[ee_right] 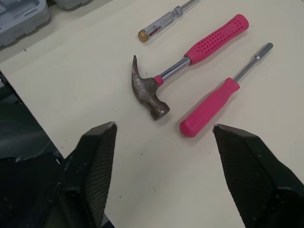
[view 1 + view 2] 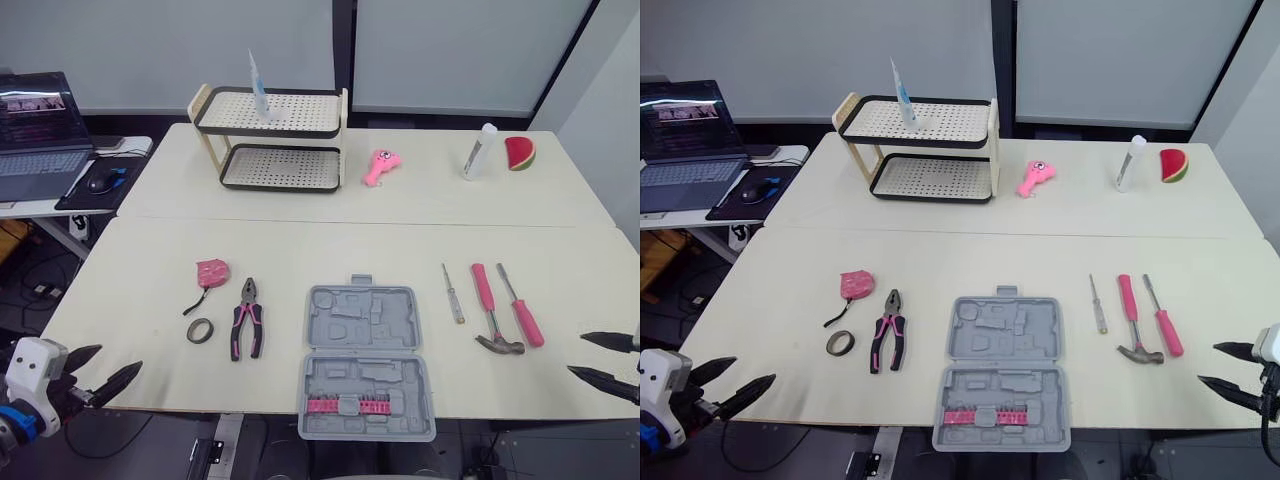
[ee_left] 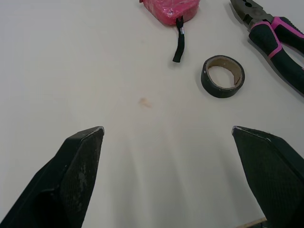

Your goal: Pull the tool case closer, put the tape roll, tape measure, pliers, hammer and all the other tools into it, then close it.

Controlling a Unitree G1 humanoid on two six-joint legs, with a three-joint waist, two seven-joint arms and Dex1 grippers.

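Near the table's (image 2: 300, 250) front edge: tool case (image 2: 366, 362) open, pink strip (image 2: 345, 405) inside, perhaps bits. Left gripper (image 3: 167, 129) spread, empty, facing tape roll (image 3: 207, 81); right gripper (image 1: 164, 125) likewise, facing hammer (image 1: 192, 55).

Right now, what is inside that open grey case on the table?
The tool case lies open, its moulded recesses bare except a pink row of bits in the near half. Anything beneath the moulding is hidden.

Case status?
Left hand, right hand open, empty. Case open, near edge, centre. Tape, pliers left of it, hammer right, none loaded. Nothing in the way.
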